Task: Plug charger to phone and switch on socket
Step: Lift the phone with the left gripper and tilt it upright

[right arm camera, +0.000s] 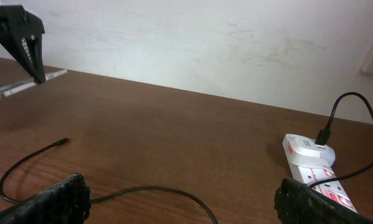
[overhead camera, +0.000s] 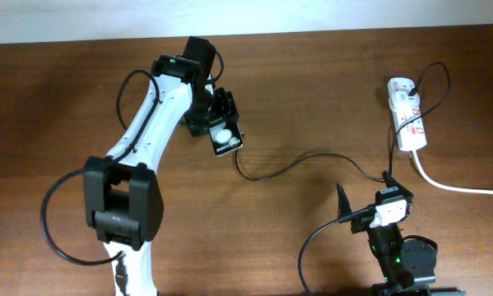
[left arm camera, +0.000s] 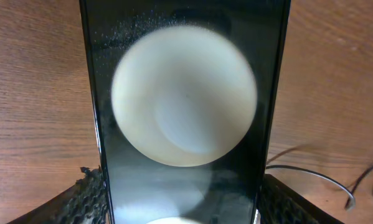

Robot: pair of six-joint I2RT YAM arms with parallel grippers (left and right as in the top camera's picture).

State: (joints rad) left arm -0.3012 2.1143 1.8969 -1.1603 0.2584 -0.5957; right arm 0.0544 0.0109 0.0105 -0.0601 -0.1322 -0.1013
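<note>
left arm [overhead camera: 150,115] is white shells with chunky black joints and looping black wire [overhead camera: 53,222]. right arm [overhead camera: 404,261] is mostly black, tiny green led [overhead camera: 397,261], ribbed fingers [right arm camera: 55,200].

Brown wood, black and white gear
The table [overhead camera: 312,82] is reddish-brown with streaky grain. The phone [left arm camera: 180,106] is glossy black with a pale cream round picture on its face. The power strip [overhead camera: 409,123] is white with red markings, its thick cord [overhead camera: 452,186] white. The charger cable [overhead camera: 312,154] is black.

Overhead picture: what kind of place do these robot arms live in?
Probably a robot lab or workshop: a wooden table by a plain white wall, with a phone, cable and power strip to practise on.
</note>
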